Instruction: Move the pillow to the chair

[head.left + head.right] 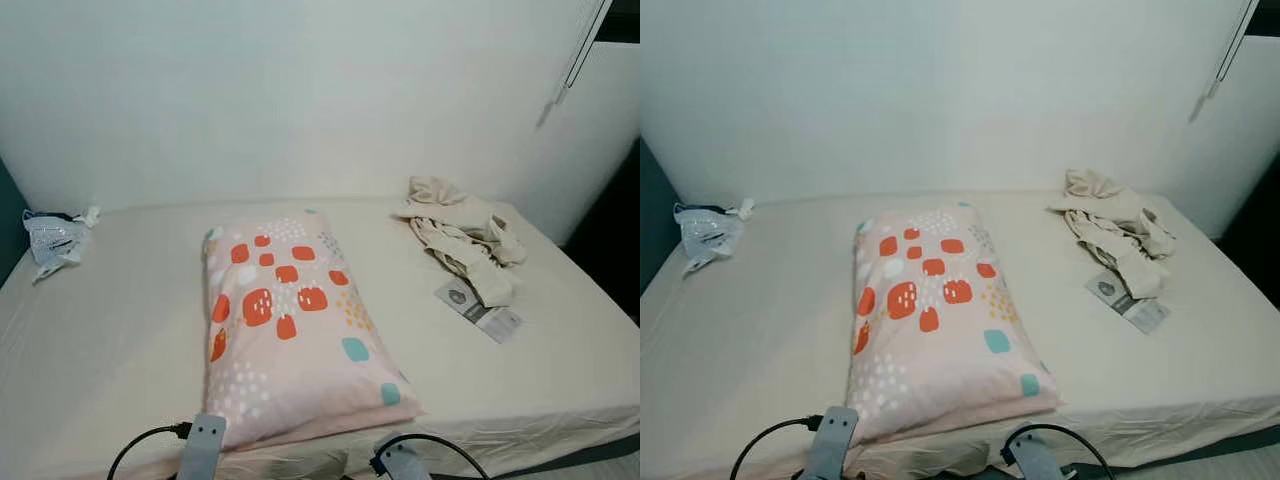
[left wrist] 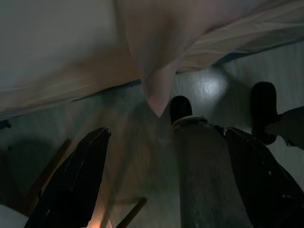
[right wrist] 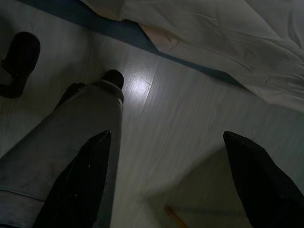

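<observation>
The pillow (image 1: 290, 330) lies flat and lengthwise on the bed (image 1: 110, 340), its near end overhanging the mattress edge; that overhang probably offers the easiest hold; neither arm has taken it yet. The left gripper (image 2: 161, 180) hangs in front of that edge with its jaws wide and empty, the pillow's drooping corner just ahead of and below them; the right gripper (image 3: 166, 175) hangs likewise over the floor (image 3: 190, 118), jaws spread wide with nothing in them, the bed edge ahead. Well beyond the jaws, crumpled clothes (image 1: 460, 235) and a plastic bag (image 1: 55, 238) rest on the bed's far corners.
</observation>
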Available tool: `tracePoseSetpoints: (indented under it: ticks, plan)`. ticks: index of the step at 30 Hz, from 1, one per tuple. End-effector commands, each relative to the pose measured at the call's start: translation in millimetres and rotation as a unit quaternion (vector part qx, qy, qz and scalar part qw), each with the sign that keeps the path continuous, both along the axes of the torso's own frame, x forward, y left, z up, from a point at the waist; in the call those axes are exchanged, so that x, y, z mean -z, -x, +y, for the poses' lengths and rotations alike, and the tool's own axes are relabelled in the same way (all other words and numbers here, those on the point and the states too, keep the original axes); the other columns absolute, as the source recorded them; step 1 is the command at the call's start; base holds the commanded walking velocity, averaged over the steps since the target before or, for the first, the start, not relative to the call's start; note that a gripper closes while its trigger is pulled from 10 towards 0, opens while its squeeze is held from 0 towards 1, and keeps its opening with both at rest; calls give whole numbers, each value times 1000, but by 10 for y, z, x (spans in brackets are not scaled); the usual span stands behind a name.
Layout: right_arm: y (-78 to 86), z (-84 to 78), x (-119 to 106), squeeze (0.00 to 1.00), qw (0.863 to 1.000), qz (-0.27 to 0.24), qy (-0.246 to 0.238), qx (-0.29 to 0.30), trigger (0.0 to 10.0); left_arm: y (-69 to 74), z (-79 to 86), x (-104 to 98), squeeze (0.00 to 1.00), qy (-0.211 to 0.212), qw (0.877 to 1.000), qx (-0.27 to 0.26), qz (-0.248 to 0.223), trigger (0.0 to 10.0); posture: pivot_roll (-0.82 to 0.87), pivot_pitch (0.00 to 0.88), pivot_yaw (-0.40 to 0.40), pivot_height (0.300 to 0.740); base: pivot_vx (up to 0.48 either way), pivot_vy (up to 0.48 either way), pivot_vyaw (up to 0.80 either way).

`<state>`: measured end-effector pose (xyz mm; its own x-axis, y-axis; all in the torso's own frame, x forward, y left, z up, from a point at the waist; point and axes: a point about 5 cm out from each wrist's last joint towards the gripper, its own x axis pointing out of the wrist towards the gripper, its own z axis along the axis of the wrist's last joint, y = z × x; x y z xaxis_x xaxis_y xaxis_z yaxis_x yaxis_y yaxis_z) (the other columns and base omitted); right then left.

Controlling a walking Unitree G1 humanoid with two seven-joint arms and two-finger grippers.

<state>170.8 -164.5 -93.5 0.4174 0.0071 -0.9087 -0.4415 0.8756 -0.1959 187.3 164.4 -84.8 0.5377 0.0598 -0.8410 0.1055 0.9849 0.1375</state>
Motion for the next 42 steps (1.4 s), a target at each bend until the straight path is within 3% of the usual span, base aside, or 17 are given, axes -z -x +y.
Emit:
tracePoseSetpoints:
  ticks: [1, 39, 41, 42]
  plan:
    - [46, 27, 22, 0, 1000, 8, 10, -14, 10000, 37, -14, 22, 0, -6, 1000, 8, 12, 10000, 79, 0, -48, 740, 0, 0, 0]
    - [48, 71, 26, 0, 999, 7, 18, -37, 10000, 43, -29, 27, 0, -7, 1000, 7, 21, 10000, 77, 0, -52, 740, 0, 0, 0]
    - [-118, 73, -52, 0, 999, -43, 8, -13, 10000, -24, -28, -11, 0, -3, 1000, 2, -4, 10000, 77, 0, -58, 740, 0, 0, 0]
    - [-118, 73, -52, 0, 999, -43, 8, -13, 10000, -24, -28, -11, 0, -3, 1000, 2, -4, 10000, 77, 0, -58, 740, 0, 0, 0]
